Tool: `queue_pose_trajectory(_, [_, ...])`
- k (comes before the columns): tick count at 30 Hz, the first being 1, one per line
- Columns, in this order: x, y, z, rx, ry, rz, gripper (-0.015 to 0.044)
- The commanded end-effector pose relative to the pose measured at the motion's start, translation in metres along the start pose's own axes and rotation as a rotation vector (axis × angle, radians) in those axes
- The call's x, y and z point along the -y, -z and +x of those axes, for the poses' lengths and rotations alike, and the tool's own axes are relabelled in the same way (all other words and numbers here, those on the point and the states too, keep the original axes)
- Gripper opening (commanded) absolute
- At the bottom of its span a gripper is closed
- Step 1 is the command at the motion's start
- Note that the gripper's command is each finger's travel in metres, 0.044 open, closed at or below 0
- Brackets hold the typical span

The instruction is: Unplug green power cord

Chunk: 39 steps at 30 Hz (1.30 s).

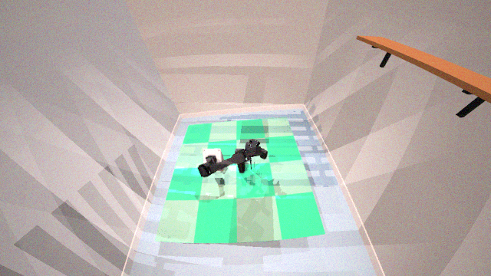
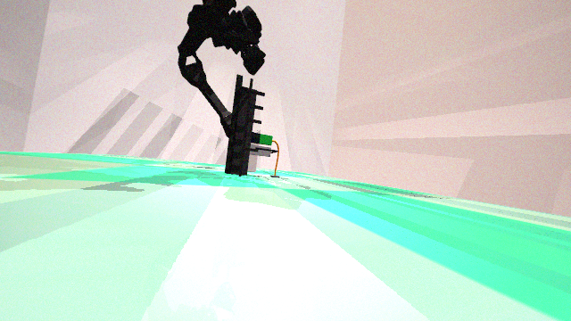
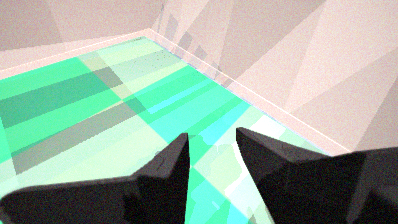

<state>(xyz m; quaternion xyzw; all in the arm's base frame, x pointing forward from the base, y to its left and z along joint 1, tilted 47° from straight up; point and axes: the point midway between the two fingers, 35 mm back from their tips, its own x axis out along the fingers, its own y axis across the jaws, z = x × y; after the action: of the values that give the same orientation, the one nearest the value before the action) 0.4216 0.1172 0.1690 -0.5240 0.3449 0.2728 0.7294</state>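
The power strip [image 1: 247,165] is too small from above; arm [image 2: 214,27] top cropped.

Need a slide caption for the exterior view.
Arm's tool hangs empty above the upright power strip; green plug is seated.

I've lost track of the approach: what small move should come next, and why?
Probably lower the black parallel-jaw gripper toward the green plug, which sits in the side of the upright black power strip. The gripper hangs above the strip, fingers apart with nothing between them.
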Motion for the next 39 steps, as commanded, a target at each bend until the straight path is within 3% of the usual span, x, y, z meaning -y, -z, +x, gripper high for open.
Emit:
queue_pose_trajectory(1, [-0.041, -0.006, 0.026, -0.078, -0.090, -0.024, 0.0160])
queue_pose_trajectory(11, [-0.167, 0.030, 0.068, -0.459, -0.379, -0.226, 0.0160])
queue_pose_trajectory(18, [-0.238, 0.090, 0.073, -0.905, -0.462, -0.484, 0.0160])
queue_pose_trajectory(39, [-0.228, 0.101, 0.061, -0.917, -0.462, -0.493, 0.0160])
